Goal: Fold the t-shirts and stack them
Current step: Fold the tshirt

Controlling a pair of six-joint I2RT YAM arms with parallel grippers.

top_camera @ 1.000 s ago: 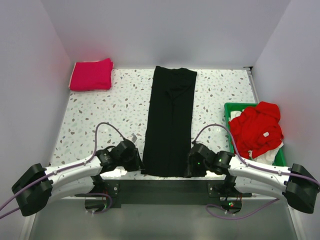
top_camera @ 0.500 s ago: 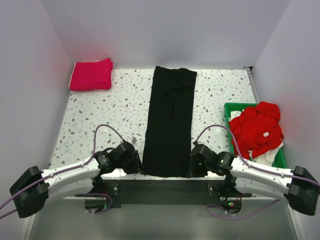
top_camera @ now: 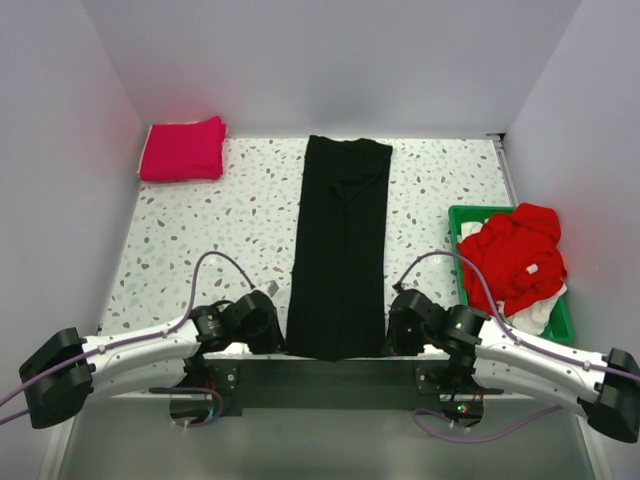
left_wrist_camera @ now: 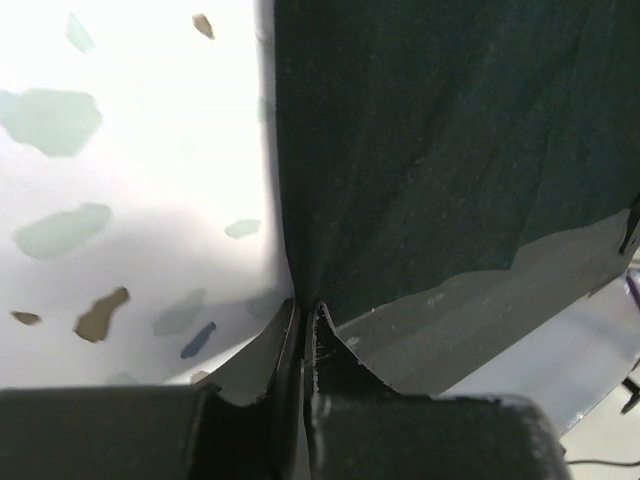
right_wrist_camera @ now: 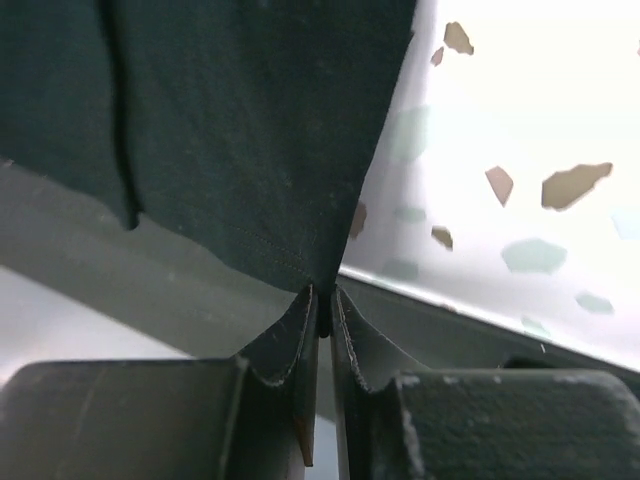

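A large black t-shirt (top_camera: 340, 245), folded into a long narrow strip, lies down the middle of the table, its near end over the table's front edge. My left gripper (top_camera: 279, 340) is shut on its near left corner (left_wrist_camera: 300, 290). My right gripper (top_camera: 391, 341) is shut on its near right corner (right_wrist_camera: 325, 275). A folded magenta-pink t-shirt (top_camera: 182, 149) sits at the far left corner. A crumpled bright red t-shirt (top_camera: 512, 257) lies on white cloth (top_camera: 538, 311) in the tray.
A green plastic tray (top_camera: 462, 222) stands at the right edge of the speckled table (top_camera: 190, 240). Grey walls close in the back and both sides. A dark metal bar runs below the table's front edge.
Both grippers have moved toward the near edge, pulling the black t-shirt's near end with them. The strip has slid slightly nearer.
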